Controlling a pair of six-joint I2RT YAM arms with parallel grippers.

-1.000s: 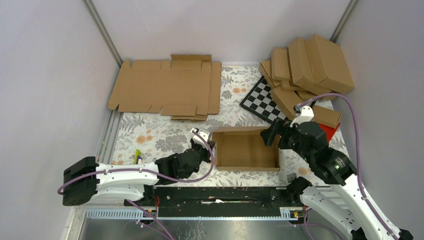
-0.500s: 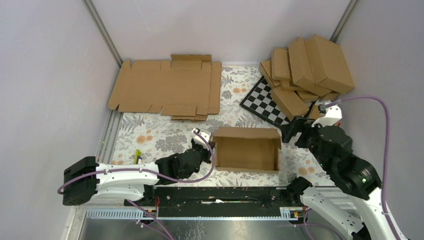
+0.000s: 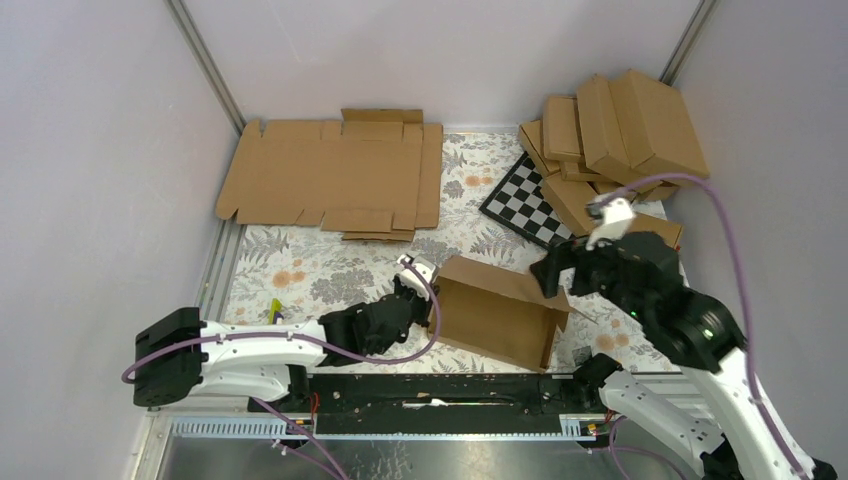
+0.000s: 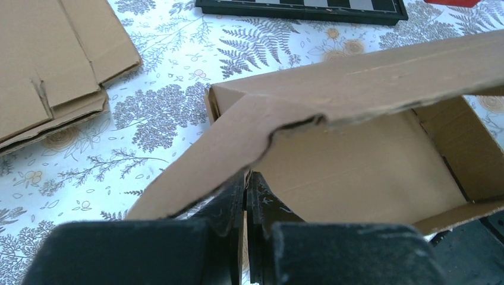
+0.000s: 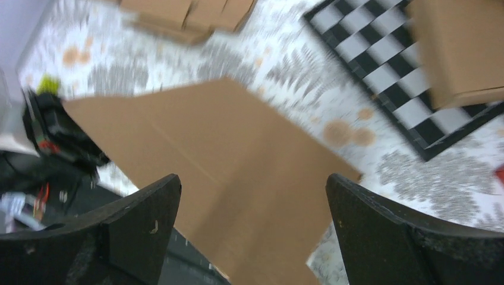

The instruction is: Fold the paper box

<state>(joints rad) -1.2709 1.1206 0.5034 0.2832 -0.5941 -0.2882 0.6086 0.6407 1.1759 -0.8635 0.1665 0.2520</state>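
Note:
The paper box (image 3: 495, 315) is a shallow brown carton, open on top, lying skewed near the front edge with its right end nearer the arm bases. My left gripper (image 3: 428, 292) is shut on its left wall; in the left wrist view the fingertips (image 4: 245, 178) pinch cardboard under a bent flap, with the box's inside (image 4: 356, 160) beyond. My right gripper (image 3: 552, 275) hovers wide open over the box's far right corner. In the right wrist view, a brown panel (image 5: 238, 154) lies below the spread gripper (image 5: 252, 178), which holds nothing.
A flat cardboard sheet (image 3: 330, 180) lies at the back left. A black-and-white checkered board (image 3: 520, 205) and a pile of folded cartons (image 3: 620, 140) fill the back right. A small yellow-green object (image 3: 275, 310) sits by the left arm. Walls close in left and right.
The box has turned, its right end swinging toward the front edge. The right gripper pulled away to the right, then came back over the box's far right corner, still open.

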